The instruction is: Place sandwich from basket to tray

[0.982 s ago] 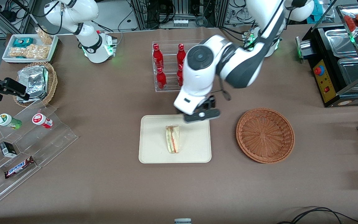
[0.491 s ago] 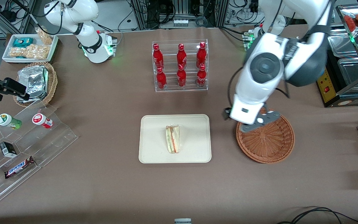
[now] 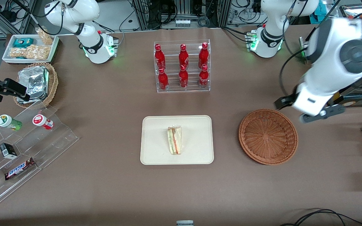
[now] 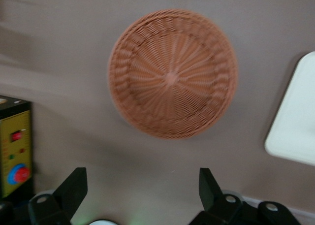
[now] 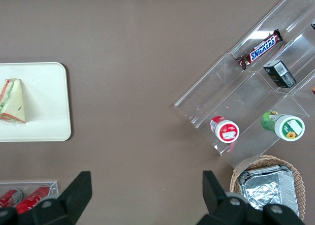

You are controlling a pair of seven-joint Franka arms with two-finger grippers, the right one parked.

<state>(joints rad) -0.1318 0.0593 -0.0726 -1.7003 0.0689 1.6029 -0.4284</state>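
The sandwich (image 3: 174, 140) lies flat on the cream tray (image 3: 156, 147), near the tray's middle, at the centre of the front view. Its wrap is clear; the red and green filling layers show along one long edge. The right wrist view also shows it, resting on the tray with its pale bread face up (image 5: 13, 101).

The basket (image 3: 268, 136), reddish-brown wicker, sits on the brown bench (image 3: 105, 188) beside the tray, toward the working arm's end, apart from the tray. Nothing lies in it. The left wrist view confirms a bare woven floor (image 4: 172, 73) and one rounded corner of the tray (image 4: 295, 121) near it.

The gripper (image 3: 320, 113) hangs at the right of the front view, above the bench, beside the basket and farther toward the working arm's end; it is clear of the rim. In the left wrist view the fingers (image 4: 73, 189) stand wide apart and hold nothing.

A clear rack of red bottles (image 3: 182, 67) stands farther from the front camera than the tray.
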